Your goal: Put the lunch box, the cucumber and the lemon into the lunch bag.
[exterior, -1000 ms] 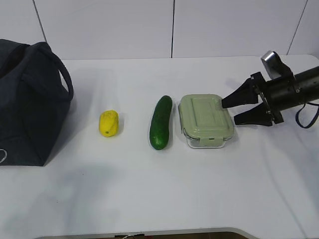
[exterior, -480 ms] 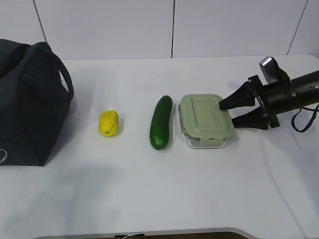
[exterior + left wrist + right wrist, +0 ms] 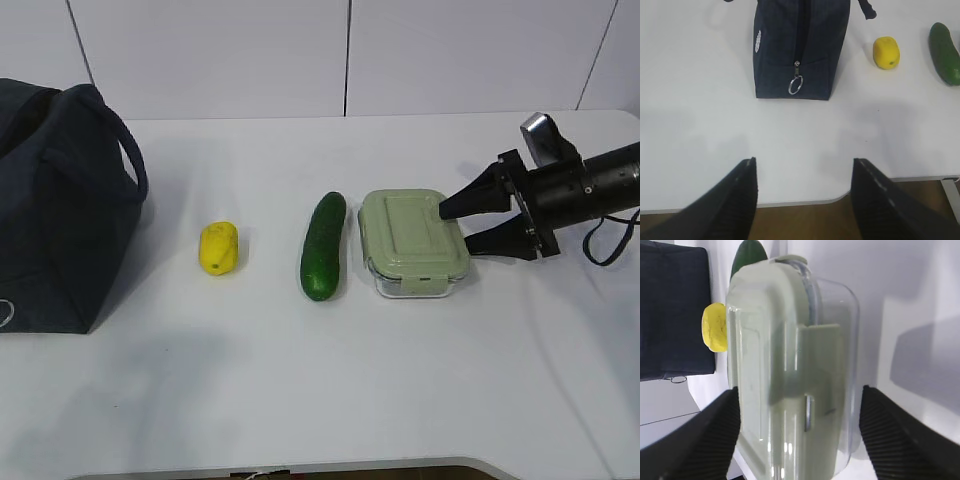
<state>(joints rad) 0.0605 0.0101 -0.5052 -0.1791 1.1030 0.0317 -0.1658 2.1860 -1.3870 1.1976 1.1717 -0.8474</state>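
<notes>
Box (image 3: 413, 242) sat right of the table's middle, lid on, untouched on the surface — nothing packed so far. Cucumber (image 3: 322, 246) lay just left of it, lemon (image 3: 219, 247) further left, bag (image 3: 60, 205) at the table's left edge. All three items were outside the bag, so the whole task was left.

Right gripper (image 3: 463, 222) came in low from the right edge, jaws spread wide and straddling the box's right end; the wrist view showed the box (image 3: 790, 370) between the fingers with gaps on both sides, so not gripped — I'd call it pre-grasp. Left gripper (image 3: 804, 197) hung over the table's front edge near the bag, jaws apart and empty.

Hard to tell:
- bag's zipper pull (image 3: 796, 84) sat low on the end panel; its top showed only in the exterior view, not clearly, so open or zipped — can't say
- exterior view cropped the bag's left side
- box contents weren't readable.
</notes>
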